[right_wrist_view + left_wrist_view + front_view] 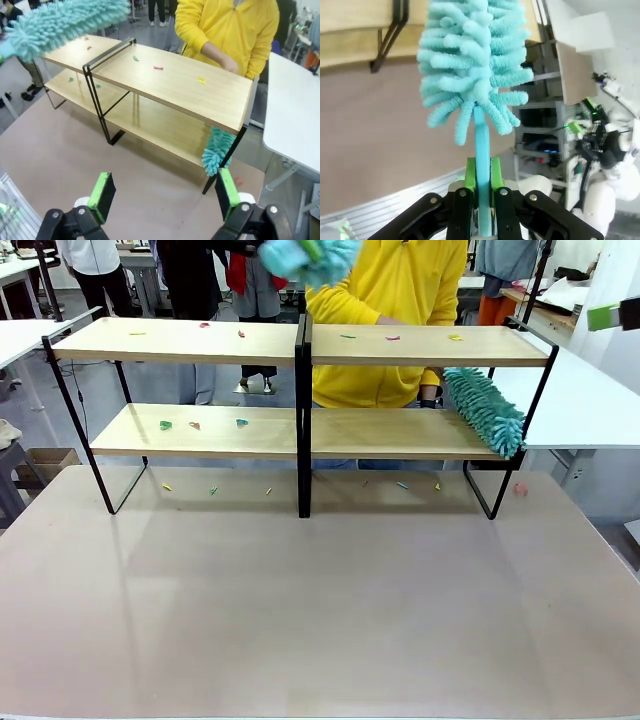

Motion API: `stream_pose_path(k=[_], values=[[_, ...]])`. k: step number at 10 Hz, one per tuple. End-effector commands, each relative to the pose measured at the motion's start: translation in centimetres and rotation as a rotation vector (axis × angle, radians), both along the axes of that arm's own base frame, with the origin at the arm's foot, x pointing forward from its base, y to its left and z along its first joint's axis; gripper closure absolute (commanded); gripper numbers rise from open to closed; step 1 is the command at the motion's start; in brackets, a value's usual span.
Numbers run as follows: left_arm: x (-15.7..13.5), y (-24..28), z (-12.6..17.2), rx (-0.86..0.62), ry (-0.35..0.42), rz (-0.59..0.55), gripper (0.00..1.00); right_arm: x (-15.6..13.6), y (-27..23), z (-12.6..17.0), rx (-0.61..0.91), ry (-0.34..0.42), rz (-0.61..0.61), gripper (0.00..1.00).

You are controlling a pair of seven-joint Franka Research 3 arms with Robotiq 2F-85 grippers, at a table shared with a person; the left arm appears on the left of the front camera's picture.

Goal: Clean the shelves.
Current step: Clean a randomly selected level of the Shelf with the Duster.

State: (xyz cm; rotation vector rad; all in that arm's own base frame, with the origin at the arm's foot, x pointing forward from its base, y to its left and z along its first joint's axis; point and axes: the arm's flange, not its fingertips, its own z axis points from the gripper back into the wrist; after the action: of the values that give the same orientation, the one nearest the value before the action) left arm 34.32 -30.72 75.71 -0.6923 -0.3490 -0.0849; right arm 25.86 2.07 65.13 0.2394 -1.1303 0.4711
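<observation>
My left hand (pixel 482 172) is clamped on the handle of a fluffy teal duster (pixel 470 65). My right hand (pixel 162 192) is spread wide, holding nothing, facing the shelves (pixel 200 340) strewn with small coloured scraps (pixel 347 336).

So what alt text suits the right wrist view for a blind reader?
An open right end effector faces two-tier wooden shelves dotted with coloured scraps. A teal duster sticks out at the end of the lower board, a second duster hangs at upper left, and a person in yellow stands behind.
</observation>
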Motion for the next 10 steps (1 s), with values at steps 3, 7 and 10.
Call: stream_pose_path(k=[3, 7, 10], values=[[0.0, 0.0, 0.0, 0.000, 0.000, 0.000, 0.88, 0.2, 0.0, -0.1, 0.009, -0.002, 0.005, 0.00], [2.4, -5.3, -2.3, 0.197, 0.007, 0.107, 0.88, 0.2, 0.0, -0.1, 0.009, -0.002, 0.005, 0.00], [5.3, -9.1, -4.2, 0.306, 0.010, 0.212, 0.88, 0.2, 0.0, -0.1, 0.009, -0.002, 0.005, 0.00]])
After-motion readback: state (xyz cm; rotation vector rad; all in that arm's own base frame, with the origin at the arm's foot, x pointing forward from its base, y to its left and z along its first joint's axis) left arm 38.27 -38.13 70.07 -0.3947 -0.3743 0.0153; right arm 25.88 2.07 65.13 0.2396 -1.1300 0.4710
